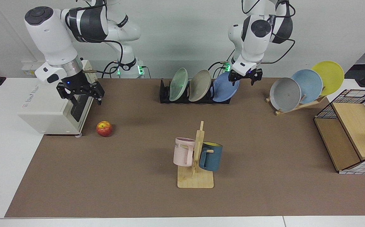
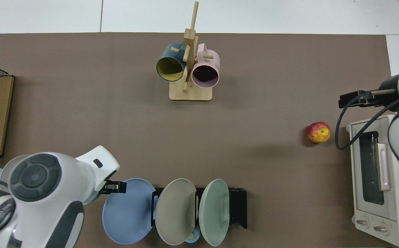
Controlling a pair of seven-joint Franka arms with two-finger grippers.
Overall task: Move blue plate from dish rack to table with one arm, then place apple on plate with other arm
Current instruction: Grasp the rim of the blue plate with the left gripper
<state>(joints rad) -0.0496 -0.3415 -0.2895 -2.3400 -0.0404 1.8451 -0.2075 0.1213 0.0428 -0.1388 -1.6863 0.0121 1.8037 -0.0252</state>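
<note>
A: At upper centre, the left end effector [image 1: 244, 77] is hovering, fingers apart, by the blue plate [image 1: 225, 87], racked in the dish rack [image 1: 165, 94].

B: At left, right end effector [image 1: 81, 94] is waiting spread above the apple [image 1: 104, 128]; it has moved up.

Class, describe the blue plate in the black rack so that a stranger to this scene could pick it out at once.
Find the black dish rack at the table's far edge, holding three tilted plates. The blue plate is the end one, below the left gripper. Its neighbours are beige and pale green.
</note>
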